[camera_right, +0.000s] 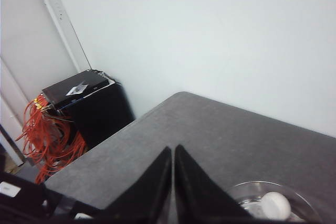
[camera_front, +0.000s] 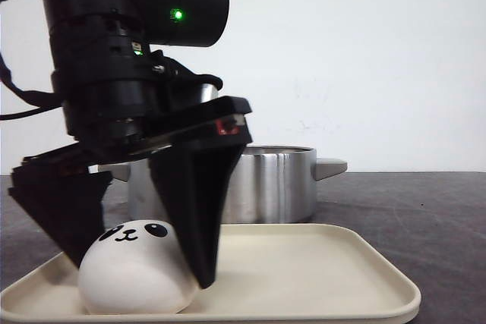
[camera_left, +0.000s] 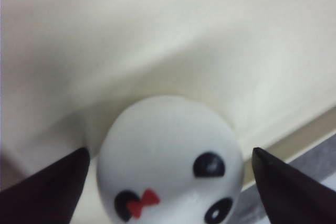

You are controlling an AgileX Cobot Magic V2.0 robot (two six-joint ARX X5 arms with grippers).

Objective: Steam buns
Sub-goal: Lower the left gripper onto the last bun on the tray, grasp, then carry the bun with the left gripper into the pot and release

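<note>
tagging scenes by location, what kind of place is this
Likely a robotics lab set up as a mock kitchen: bare white wall, equipment box with orange cables, and a steel pot behind a tray on a dark table.

Smooth matt bun (camera_front: 137,271), satin cream plastic tray (camera_front: 319,263), brushed shiny metal pot (camera_front: 266,184).
</note>
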